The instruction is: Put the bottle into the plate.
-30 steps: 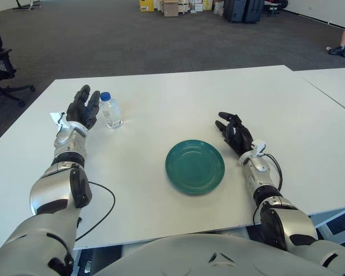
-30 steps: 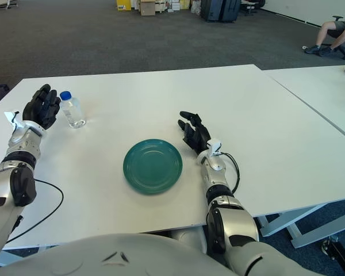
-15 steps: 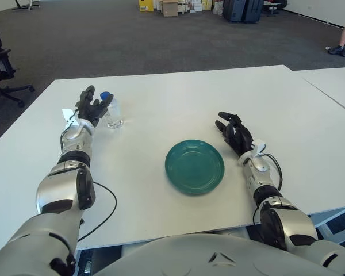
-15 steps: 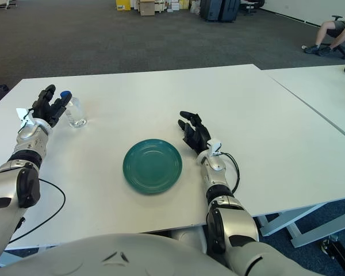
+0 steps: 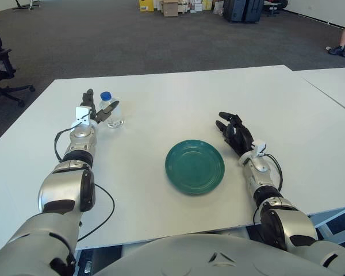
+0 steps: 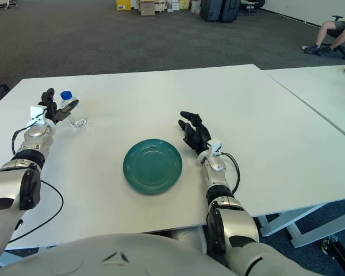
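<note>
Two robot hands in view. Left robot hand (image 5: 98, 110) sits at the bottle (image 5: 109, 110), far left on the desk (image 5: 161, 92), fingers spread around it, seemingly not yet clamped. Right robot hand (image 5: 234, 133) idles, relaxed, right of the plate (image 5: 195, 167).

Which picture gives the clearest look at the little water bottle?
The left eye view: the bottle stands nearer the middle, its blue cap clear above the left hand. The right eye view shows the same, closer to the edge.

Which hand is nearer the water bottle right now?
Left. The left hand is right beside the water bottle, fingers open around it; the right hand sits beyond the green plate.
</note>
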### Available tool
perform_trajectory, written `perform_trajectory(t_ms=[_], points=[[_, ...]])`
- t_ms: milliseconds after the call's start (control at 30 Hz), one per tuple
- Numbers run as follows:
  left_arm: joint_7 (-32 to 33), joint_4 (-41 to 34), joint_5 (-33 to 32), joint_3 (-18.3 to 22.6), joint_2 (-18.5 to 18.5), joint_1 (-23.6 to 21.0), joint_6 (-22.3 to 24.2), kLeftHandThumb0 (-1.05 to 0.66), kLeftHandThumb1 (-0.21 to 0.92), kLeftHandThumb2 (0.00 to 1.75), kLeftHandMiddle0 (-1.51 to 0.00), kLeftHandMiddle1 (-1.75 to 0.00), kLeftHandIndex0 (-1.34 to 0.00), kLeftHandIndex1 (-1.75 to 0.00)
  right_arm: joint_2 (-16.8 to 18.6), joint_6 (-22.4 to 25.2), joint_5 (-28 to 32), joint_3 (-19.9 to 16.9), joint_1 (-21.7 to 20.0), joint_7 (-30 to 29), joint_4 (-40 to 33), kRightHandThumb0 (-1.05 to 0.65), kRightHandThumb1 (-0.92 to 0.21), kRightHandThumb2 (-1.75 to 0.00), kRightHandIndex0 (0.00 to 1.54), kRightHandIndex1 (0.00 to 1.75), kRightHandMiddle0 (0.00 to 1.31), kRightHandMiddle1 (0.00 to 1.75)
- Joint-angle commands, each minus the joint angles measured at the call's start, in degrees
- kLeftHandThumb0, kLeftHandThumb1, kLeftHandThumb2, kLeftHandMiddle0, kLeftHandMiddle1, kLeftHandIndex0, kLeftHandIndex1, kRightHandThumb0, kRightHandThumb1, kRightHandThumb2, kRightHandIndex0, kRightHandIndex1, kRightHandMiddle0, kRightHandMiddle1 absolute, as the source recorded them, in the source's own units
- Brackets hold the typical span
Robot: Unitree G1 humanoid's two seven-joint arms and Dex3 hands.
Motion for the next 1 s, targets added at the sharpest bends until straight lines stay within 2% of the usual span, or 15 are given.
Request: perform_trajectory(t_ms=[0,300,967], points=[[2.6,0.5,2.5,-1.9,1.1,-1.3,0.3,-0.84,0.81,0.01,-0.12,0.0,0.0,-0.25,-0.1,1.7,0.0,0.1,1.6,0.2,0.8,-0.59,-0.92,-0.79,0.33,0.0,0.01,0.95],[6.6,1.4,5.9,-4.6,1.8,-1.4,1.8,-0.94,0.82,0.02,-0.1,0.0,0.0,-0.24,-0.5,1.9,0.1,0.1,1.7,1.4,0.7,-0.61,-0.92,-0.79,0.32,0.0,0.0,0.95],[6.7,2.2,6.0,-5.0,1.4,-1.4,2.4,-1.01,0.84,0.02,-0.11,-0.01,0.0,-0.26,-0.6,1.8,0.3,-0.3,1.8,2.0,1.0,-0.59,-0.92,-0.8,0.33,0.01,0.0,0.92]])
